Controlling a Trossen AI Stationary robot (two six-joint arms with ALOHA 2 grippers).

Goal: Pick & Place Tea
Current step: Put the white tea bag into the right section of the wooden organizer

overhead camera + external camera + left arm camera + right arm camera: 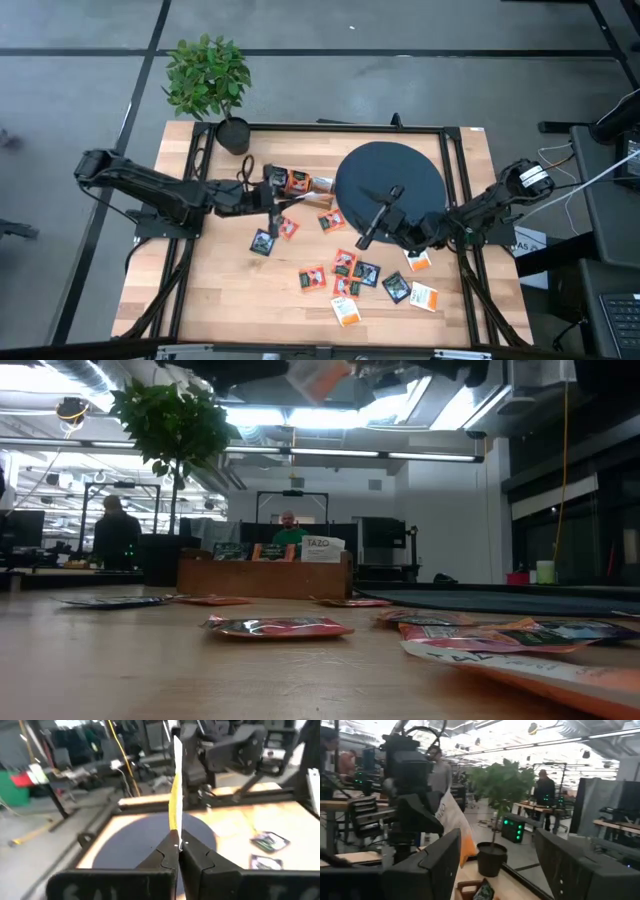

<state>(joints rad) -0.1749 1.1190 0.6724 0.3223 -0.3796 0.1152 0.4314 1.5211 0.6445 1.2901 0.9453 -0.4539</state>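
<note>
Now we see the left gripper [176,851] pinching a white-and-orange tea sachet [175,785] by its edge, upright and edge-on, above the table between the wooden tray [300,185] and the black disc [390,180]. Our right gripper [375,222], fingers spread and empty, faces it from over the disc, so the left arm alone carries it.

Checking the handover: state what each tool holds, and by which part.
Left tool pinches a white-orange tea sachet by its edge; right tool is open, holding nothing.
</note>
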